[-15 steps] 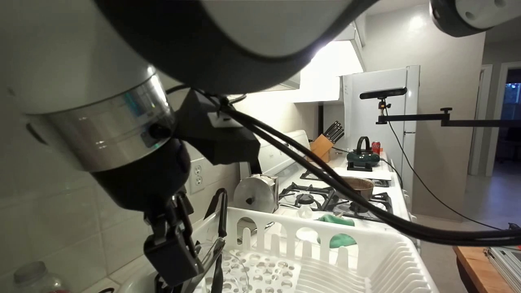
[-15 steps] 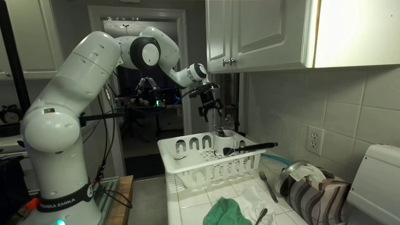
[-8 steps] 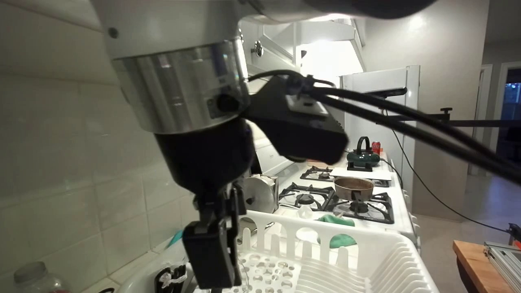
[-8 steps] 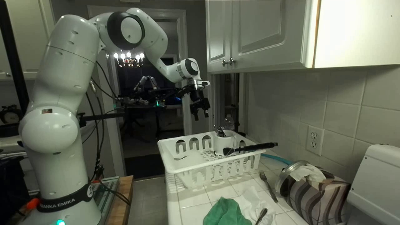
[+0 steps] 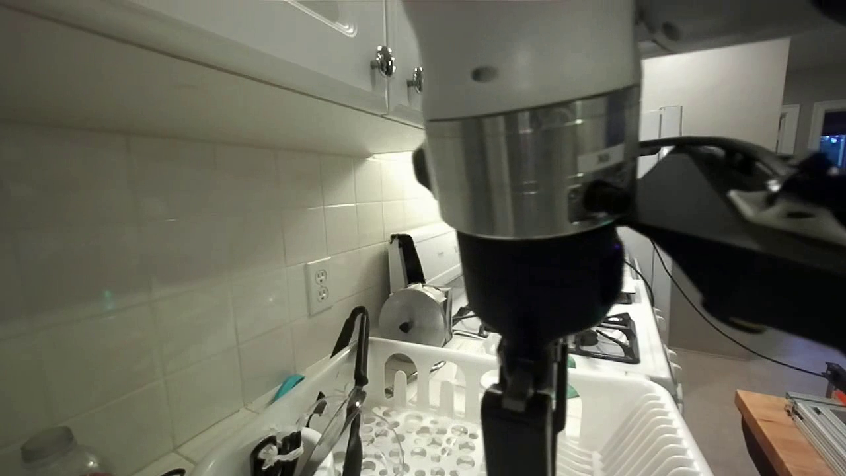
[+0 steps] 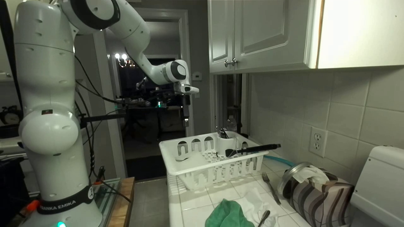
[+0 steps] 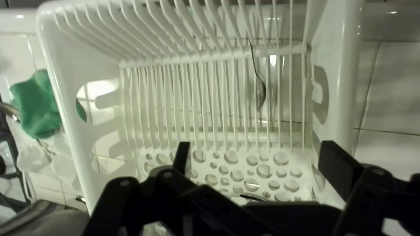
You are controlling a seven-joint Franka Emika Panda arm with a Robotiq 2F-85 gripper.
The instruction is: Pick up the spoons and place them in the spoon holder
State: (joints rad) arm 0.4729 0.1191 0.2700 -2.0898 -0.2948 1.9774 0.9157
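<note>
Spoon [image 7: 262, 92] is lying among the slats [image 7: 234, 95] while an empty gripper [image 7: 256, 150] is being held above

In the wrist view, the spoon is lying right of centre in the upper half, inside the white dish rack [image 7: 347, 82], its handle running nearly along the slats. The fingers [image 7: 182, 157] are being held wide apart in the lower half, nothing being gripped. The spoon holder [image 6: 225, 145], apparently the white cup, is standing right of centre in an exterior view, partly filled with dark utensils [image 6: 223, 134].

A pick is apparently being set up. A shift toward the top of the wrist frame is being called for, until the handle is being straddled; little turning is being asked. Narrowing the gap before descent is being advised, lest neighbouring slats be pinched. A hold on the handle, clear of the bowl, is being preferred.

Whether the spoon is resting on the slats or between them is not being made clear. A dark slender piece [image 7: 253, 197], low in the wrist view, is being partly covered by the gripper and is going unidentified. In an exterior view the fingers [image 5: 519, 423] are being cut off by the bottom edge.
</note>
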